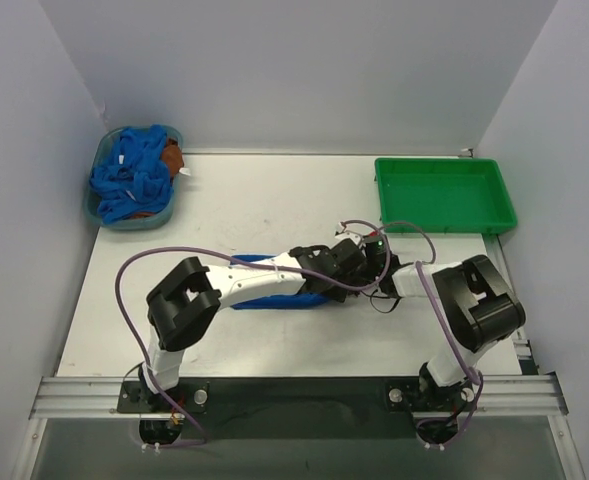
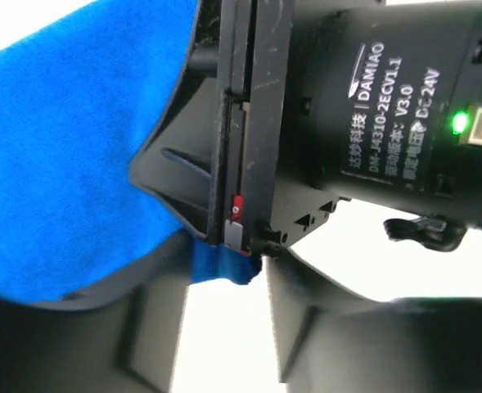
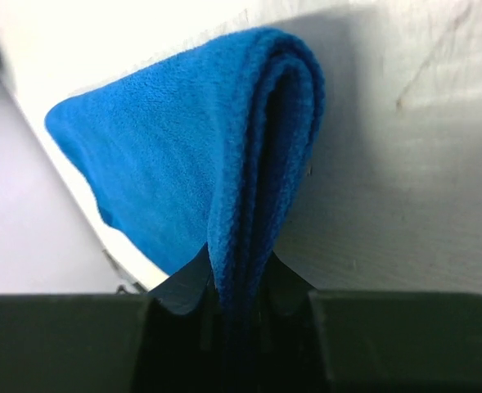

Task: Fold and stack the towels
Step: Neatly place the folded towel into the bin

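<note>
Pinching the folded blue towel [image 3: 167,164] (its rounded fold facing away from the wrist), the right gripper [image 3: 236,323] is clenched on it while the left gripper [image 2: 227,327] stands parted, released.

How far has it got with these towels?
Early. One blue towel on the table is doubled over, its layers pinched by the right gripper. No finished stack shows, and the other towels sit tangled in the basket, waiting.

Towel [image 1: 259,304] mostly hidden beneath left arm [image 1: 249,280], orange-brown cloth [image 1: 172,156] half buried under heaped towels [image 1: 129,176]
</note>
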Robot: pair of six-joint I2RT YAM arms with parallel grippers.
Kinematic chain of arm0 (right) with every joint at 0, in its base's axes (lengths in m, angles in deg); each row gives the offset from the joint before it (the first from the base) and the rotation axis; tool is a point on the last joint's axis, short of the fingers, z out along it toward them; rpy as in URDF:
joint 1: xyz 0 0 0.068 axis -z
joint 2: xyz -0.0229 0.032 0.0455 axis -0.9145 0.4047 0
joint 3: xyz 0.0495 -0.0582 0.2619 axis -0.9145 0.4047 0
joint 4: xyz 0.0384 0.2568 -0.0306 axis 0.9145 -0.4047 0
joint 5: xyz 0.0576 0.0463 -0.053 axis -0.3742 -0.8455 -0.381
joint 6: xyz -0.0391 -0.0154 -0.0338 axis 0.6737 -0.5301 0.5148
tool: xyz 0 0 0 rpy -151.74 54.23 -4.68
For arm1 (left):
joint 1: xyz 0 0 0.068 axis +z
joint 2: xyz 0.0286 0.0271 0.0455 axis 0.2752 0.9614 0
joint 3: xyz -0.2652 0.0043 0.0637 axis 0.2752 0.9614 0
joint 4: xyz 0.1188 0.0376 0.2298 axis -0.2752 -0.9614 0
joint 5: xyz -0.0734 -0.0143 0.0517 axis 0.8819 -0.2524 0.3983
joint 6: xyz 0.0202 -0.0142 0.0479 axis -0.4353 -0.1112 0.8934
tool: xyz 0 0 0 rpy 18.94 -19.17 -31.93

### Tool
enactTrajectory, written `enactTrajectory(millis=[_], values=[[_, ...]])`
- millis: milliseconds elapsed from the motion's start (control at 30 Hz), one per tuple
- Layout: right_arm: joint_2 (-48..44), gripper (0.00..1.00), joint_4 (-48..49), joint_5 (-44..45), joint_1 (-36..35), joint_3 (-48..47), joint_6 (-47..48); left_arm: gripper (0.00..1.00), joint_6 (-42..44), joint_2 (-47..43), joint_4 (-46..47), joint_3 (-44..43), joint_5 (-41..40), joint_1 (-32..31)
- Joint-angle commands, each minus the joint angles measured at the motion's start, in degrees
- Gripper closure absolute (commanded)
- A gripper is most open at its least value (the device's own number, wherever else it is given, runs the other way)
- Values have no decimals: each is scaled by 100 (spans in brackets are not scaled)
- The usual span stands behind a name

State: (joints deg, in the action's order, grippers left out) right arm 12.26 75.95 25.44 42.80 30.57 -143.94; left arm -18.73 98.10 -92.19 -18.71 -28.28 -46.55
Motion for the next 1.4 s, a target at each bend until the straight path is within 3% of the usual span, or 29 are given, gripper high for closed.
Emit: enactTrajectory(millis=[0, 100, 200, 333, 533, 633, 733, 933, 1100, 1367], values=[[-81, 100, -1421, 312, 153, -534, 997, 41, -113, -369, 277, -295, 32, 170], [25, 100, -2150, 321, 338, -1018, 1753, 21, -175, -887, 321, -31, 226, 494], [183, 100, -2784, 304, 575, -1738, 2430, 8, -96, -1581, 374, 425, 427, 977], [438, 100, -3845, 488, 804, -3019, 3353, 3, 315, -2722, 339, 1119, 753, 1926], [1105, 100, -4497, 760, 1198, -4621, 4433, 3, 1071, -3788, 225, 2482, 964, 4076], [1693, 100, -4840, 744, 1488, -5693, 4795, 2, 1187, -4209, 311, 3088, 956, 4642], [2247, 100, -4955, 602, 1735, -6572, 4901, 3, 1248, -4290, 532, 3449, 1051, 4705], [2723, 100, -5394, 883, 2297, -7618, 5717, 2, 1407, -4053, 365, 3318, 841, 4740], [2829, 100, -5694, 1549, 2675, -7779, 6736, 3, 1407, -3878, 374, 3336, 666, 4740], [3145, 100, -5685, 2078, 2992, -7971, 7388, 3, 1328, -3210, 365, 3248, 701, 4749]])
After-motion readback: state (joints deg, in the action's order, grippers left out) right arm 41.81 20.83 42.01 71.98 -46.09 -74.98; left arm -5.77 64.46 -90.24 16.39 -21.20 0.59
